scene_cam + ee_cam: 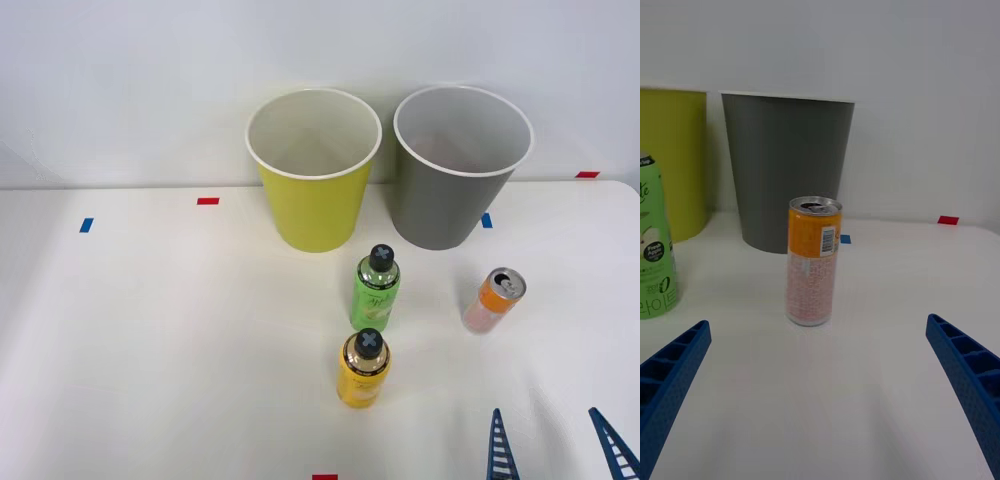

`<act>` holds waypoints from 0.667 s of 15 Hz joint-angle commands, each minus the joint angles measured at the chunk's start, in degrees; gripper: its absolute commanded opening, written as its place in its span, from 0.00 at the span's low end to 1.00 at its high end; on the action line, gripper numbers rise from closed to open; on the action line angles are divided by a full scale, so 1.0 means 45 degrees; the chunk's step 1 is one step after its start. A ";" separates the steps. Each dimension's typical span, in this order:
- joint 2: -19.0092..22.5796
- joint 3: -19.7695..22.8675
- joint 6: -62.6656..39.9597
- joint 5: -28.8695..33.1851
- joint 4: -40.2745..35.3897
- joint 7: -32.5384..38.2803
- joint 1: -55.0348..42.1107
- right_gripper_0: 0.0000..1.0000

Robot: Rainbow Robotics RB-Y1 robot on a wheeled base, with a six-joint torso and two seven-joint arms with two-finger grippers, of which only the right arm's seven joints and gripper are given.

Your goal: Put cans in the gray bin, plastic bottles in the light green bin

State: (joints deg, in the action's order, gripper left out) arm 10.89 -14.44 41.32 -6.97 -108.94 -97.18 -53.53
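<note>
Orange can (813, 259) is seen upright, probably straight ahead of the right gripper (820, 397), whose empty fingers (674, 375) are spread wide.

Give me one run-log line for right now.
right tool: open, empty, facing can | can: upright on table | green bottle, yellow bottle: upright, unsorted | gray bin, light green bin: nothing seen inside

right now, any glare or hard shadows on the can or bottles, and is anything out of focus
Front view: even soft light, only faint shadows under the can, green bottle and yellow bottle; a small glint on the can's silver top. Right wrist view: the can is sharp with its barcode visible, no glare; the gripper fingers at the corners look slightly soft.
</note>
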 commanded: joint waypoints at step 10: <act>0.0608 -0.0228 -0.2600 -0.3237 0.0029 -0.2252 0.2912 1.00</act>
State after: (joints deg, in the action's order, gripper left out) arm 13.64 -15.74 31.15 -21.07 -108.82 -107.31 -41.61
